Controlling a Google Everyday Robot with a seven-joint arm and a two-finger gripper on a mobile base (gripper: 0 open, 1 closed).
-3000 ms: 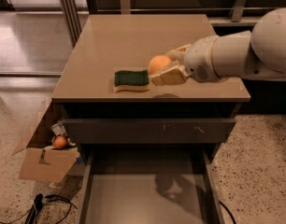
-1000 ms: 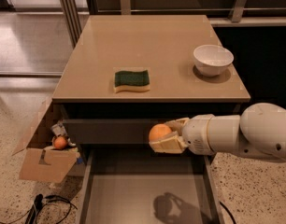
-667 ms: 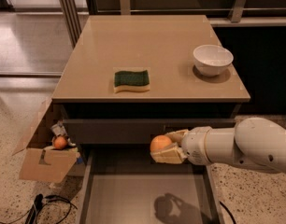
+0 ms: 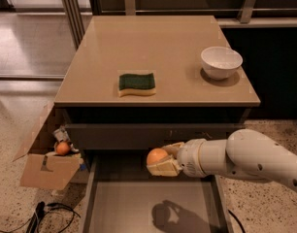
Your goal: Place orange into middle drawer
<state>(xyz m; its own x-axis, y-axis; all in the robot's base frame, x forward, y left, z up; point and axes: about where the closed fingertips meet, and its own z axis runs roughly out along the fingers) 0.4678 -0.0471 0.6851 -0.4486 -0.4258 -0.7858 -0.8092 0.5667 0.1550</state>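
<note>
1. the gripper was pinched on the orange, one pale finger over the fruit and one under it. it hung above the back part of the drawer, about midway across the drawer's width.
2. the orange was held up off the drawer floor and touched nothing but the fingers. only its left side showed.
3. the arm reached in from the right of the drawer, crossing above its right wall.
4. a shadow lay on the drawer floor, nearer the drawer's front than the gripper was. that pointed to a gap between fruit and floor.
5. judged from this, the step in hand was the placing itself: the fruit was over the open drawer but not yet set down.
6. the next move called for a straight descent until the orange sat on or just above the drawer floor. only then should the fingers spread, since a round fruit dropped from height would likely roll.
7. the retreat after that would need to clear the dark front panel just above the drawer's back.
8. above the drawer stood the table, with a sponge and a bowl on top.
9. left of the drawer sat a box holding a small ball, no part of the job.
</note>
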